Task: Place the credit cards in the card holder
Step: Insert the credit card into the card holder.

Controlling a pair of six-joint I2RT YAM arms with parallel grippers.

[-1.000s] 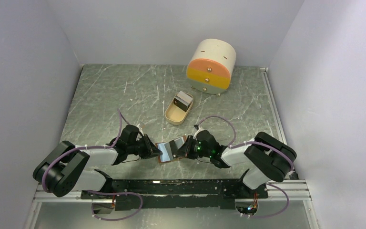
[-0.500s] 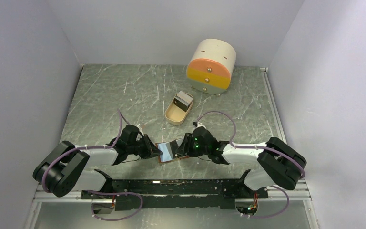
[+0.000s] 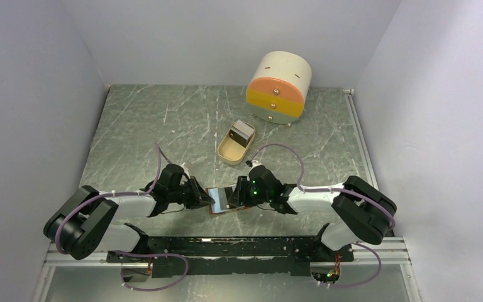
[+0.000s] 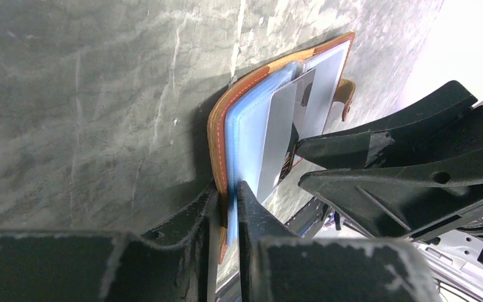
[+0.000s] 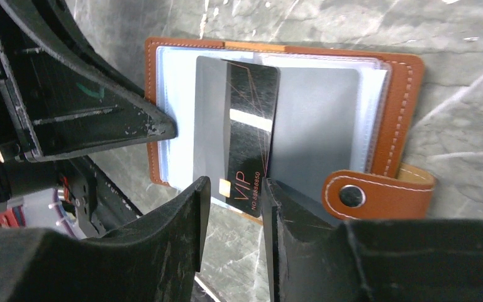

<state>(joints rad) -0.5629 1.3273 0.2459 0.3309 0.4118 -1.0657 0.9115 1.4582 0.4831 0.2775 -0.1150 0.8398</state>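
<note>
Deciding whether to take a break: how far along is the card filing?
Done: one grey card looks pocketed in the wallet. In hand: left tool clamps the wallet; black VIP card sits partly in, between the open fingers of the right tool. Left: push it home; tray seemingly holds more.
</note>
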